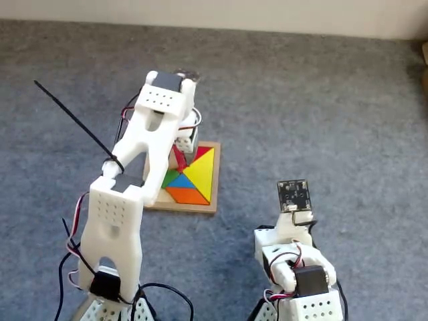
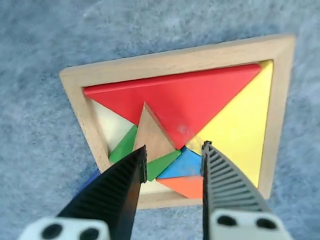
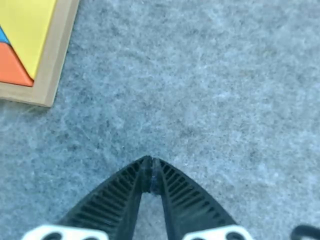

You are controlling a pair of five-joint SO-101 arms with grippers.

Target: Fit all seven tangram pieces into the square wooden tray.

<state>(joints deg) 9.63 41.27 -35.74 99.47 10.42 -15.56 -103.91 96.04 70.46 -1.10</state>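
The plain wooden triangle [image 2: 151, 135] is the one to watch. It sits near the middle of the tray [image 2: 280, 100], not down flat but riding up over its neighbours. Its point lies across the red triangle [image 2: 190, 95] and one side leans over the green piece [image 2: 125, 147]. The point aims away from the jaws and the broad base faces them, so its long side runs roughly across the gap between the fingers.

The left gripper [image 2: 174, 148] hovers right over it with its jaws partly open and nothing in them. The triangle's base lies just ahead of the fingertips, nearer to one tip than the other. Closing from here looks likely to clip one corner, so a small shift sideways seems called for first.

Beside the wooden triangle, along one tray edge, there is a pale patch [image 2: 112, 125], bounded by red and green. It reads as a bare slot, and that is probably where this piece belongs, though I can't be sure. The yellow triangle [image 2: 245, 130] fills the opposite edge, with the blue piece [image 2: 187, 165] and the orange piece [image 2: 187, 186] tucked in by the edge nearest the jaws. All three appear to be seated.

The right gripper [image 3: 151, 177] is well apart, out over the grey carpet [image 3: 200, 75] past a tray corner, with its fingers pressed together on nothing. From above, the left arm [image 1: 144, 140] stretches right over the tray, so this move falls to the left arm.
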